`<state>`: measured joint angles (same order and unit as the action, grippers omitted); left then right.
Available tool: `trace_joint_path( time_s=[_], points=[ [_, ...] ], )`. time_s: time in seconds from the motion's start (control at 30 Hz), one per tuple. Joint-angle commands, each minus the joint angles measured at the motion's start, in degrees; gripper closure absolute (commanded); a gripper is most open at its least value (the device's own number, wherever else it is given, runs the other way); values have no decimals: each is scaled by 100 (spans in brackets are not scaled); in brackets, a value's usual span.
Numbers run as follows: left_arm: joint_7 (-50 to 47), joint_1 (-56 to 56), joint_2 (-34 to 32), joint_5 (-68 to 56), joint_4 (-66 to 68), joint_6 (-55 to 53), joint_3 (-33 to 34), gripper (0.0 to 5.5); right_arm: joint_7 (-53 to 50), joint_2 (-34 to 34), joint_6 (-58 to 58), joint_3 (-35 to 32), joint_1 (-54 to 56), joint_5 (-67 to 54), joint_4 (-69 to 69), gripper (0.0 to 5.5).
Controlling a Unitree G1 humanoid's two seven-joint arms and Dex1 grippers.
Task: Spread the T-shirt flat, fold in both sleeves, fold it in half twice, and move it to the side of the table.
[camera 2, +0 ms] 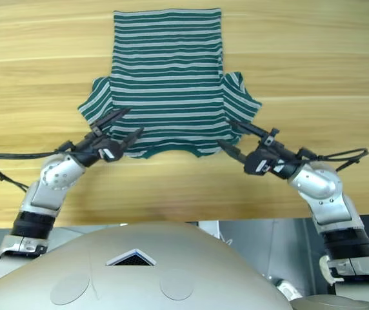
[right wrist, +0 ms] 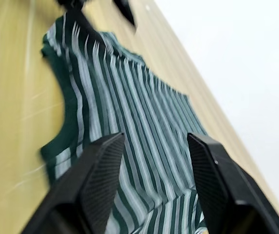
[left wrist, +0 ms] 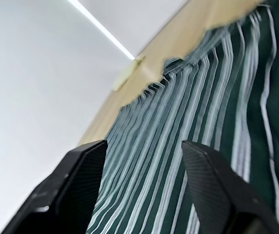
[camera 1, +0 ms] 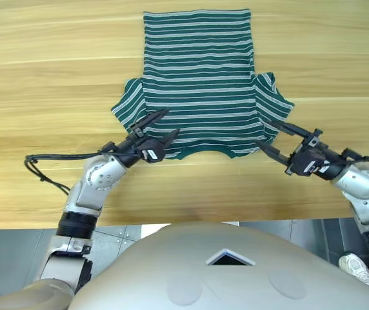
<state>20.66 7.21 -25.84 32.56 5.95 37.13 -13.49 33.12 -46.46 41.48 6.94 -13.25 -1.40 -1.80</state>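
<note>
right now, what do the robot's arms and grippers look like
The left arm and right arm are silver metal with black collars. The left gripper and right gripper are black, each with a small white label and two tapering fingers with ribbed inner faces. Loose black cables trail from both wrists.

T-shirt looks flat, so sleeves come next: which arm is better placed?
Probably right: the right gripper sits at the right sleeve's edge; the left gripper lies past the left sleeve, over the body.
</note>
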Motion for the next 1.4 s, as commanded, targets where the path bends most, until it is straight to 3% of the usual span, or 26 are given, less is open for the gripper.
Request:
trace_joint_path(
  time_s=[0.03, 0.37, 0.93, 1.07, 1.2, 1.3, 1.4],
  points=[
    [106, 385, -423, 158, 109, 83, -304, 267, 121, 157, -163, 98, 320, 265, 151, 313],
    [-200, 814, -778, 45, 193, -69, -410, 267, -351, 661, -186, 458, 890, 1770, 1175, 313],
    [-720, 1423, -898, -335, -979, 104, -170, 267, -550, 828, -69, 247, 1072, 1357, 888, 313],
    [-1441, 1067, -532, -675, -1615, 250, 636, 267, -555, 903, -102, 268, 1097, 1323, 702, 313],
    [-1822, 1303, -490, -642, -2731, 1, 2006, 267, -612, 967, -122, 214, 1157, 1385, 748, 313],
    [-1518, 2165, -881, -121, -2711, -436, 3117, 267, -570, 971, -113, 249, 1218, 1395, 812, 313],
    [-689, 3332, -1295, 352, -2539, -556, 3068, 267, -523, 907, -100, 259, 1364, 1456, 970, 313]
  ],
)
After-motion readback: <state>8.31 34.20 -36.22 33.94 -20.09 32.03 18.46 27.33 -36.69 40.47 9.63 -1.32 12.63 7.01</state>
